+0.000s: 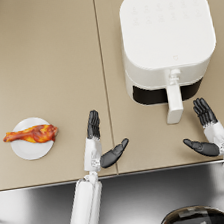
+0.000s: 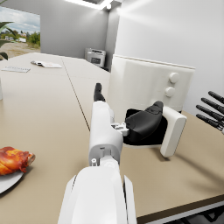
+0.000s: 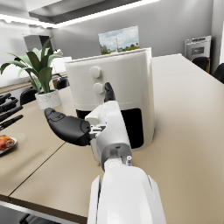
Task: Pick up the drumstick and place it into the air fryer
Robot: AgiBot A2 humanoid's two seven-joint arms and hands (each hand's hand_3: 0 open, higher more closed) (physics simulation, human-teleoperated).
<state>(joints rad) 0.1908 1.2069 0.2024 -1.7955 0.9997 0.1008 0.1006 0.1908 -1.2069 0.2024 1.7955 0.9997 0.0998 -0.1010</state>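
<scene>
- Tan tabletop (image 1: 42, 68) in a rendered office room, seam running down the middle; both hands sit low near the front edge, nothing lifted yet.
- Left hand (image 1: 97, 144): open, fingers straight toward 12 o'clock, thumb splayed toward 3, holding nothing (left wrist view confirms empty palm).
- Right hand (image 1: 208, 129): also open and empty, thumb pointing toward 9, parked just beside the air fryer's handle (image 1: 174, 103).
- Drumstick (image 1: 31, 135) lies at roughly 9–10 o'clock from the left hand, near but apart, resting on a small white plate (image 1: 31, 150).
- Its long axis runs 9-to-3 across the head view: thin bone end toward 9, fat meaty end toward 3, i.e. meaty end faces the left hand.
- Left hand is clearly nearer; right hand is well apart, with the seam and the left arm between.
- My read: left hand takes the pick, sweeping toward 9 and closing across the short axis.
- Air fryer (image 1: 165, 30) sits at about 1–2 o'clock from the left hand; dark drawer opening faces the robot (can't tell how far the drawer is out).
</scene>
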